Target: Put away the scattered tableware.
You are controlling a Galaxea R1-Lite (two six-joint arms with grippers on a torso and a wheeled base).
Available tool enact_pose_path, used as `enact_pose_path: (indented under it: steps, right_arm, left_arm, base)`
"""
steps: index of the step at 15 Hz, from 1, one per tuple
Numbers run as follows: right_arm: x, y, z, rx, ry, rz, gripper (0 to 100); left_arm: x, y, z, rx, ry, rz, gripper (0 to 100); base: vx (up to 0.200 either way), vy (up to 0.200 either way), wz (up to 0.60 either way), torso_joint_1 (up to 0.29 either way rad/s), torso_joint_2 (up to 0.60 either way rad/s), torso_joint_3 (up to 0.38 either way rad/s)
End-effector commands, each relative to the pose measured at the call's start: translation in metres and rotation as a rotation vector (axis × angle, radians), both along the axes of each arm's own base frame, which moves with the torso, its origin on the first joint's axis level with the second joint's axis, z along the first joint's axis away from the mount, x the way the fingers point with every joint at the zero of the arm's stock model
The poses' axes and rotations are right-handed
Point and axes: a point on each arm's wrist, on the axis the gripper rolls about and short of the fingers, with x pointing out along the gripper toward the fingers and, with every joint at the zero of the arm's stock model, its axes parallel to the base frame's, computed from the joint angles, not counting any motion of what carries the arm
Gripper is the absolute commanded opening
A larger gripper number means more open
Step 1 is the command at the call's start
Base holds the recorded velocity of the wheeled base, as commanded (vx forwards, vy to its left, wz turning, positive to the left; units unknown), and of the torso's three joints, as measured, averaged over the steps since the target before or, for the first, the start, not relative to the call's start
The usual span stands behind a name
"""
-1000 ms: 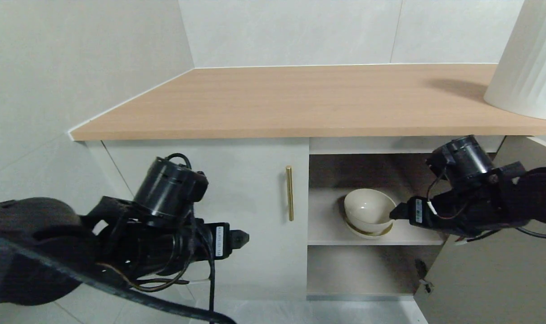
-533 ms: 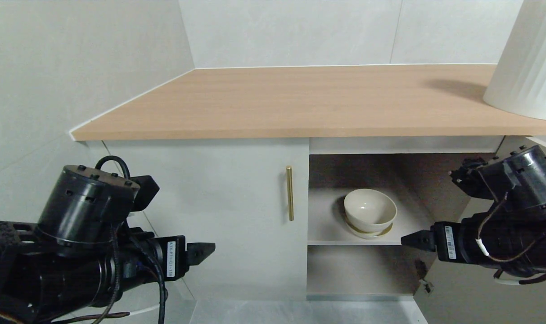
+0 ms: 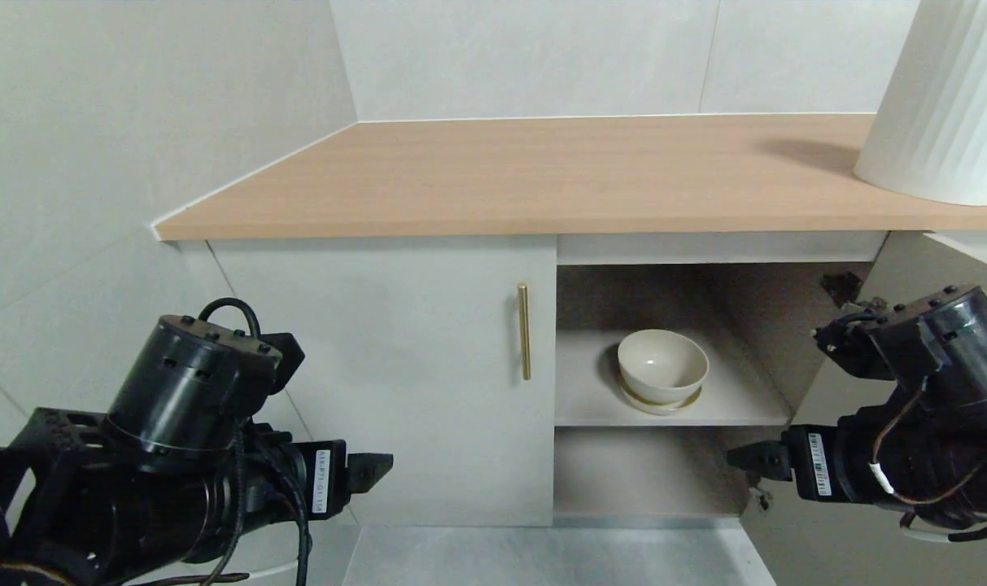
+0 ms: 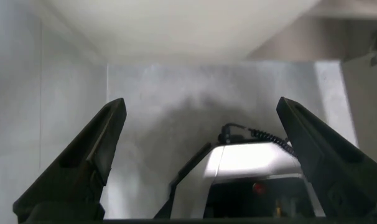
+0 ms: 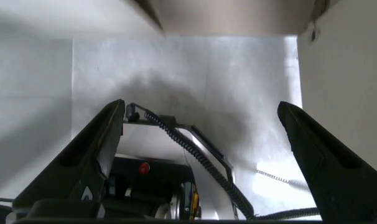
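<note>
On cabinet shelf (image 3: 741, 399): cream ceramic bowl (image 3: 662, 365). Left gripper (image 3: 377, 470), right gripper (image 3: 740, 458): fingers apart, empty. Risk: right gripper clipping open grey door (image 3: 818, 557).

The right cabinet bay (image 3: 672, 293) is open, its pale grey door (image 3: 908, 260) swung wide right. There's the cream ceramic bowl (image 3: 662, 365) on a gold-rimmed saucer (image 3: 660, 404) mid-shelf, bare white shelf (image 3: 745, 399) either side. Leftward, the brass-handled grey door (image 3: 379, 358) is shut.
</note>
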Motion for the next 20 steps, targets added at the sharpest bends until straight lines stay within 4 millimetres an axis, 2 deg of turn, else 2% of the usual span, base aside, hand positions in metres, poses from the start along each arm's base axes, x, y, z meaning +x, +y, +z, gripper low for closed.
enact_pose_path:
  steps: [1, 13, 20]
  right_arm:
    - [-0.0002, 0.0003, -0.0009, -0.002, 0.003, 0.001, 100]
    - [-0.0003, 0.0002, -0.0057, -0.013, 0.021, 0.003, 100]
    - [-0.0014, -0.0005, -0.0048, -0.01, 0.017, 0.003, 100]
  left_arm:
    - [0.0022, -0.0016, -0.0043, 0.011, 0.015, 0.001, 100]
    - [0.0012, -0.0022, -0.0068, 0.017, 0.024, -0.004, 100]
    - [0.0012, -0.0019, -0.0063, 0.024, 0.017, 0.003, 100]
  base:
    - [-0.2, 0.0, 0.0, -0.007, 0.0, 0.002]
    - [-0.2, 0.0, 0.0, 0.001, 0.0, 0.002]
    - [0.0, 0.0, 0.0, 0.0, 0.0, 0.0]
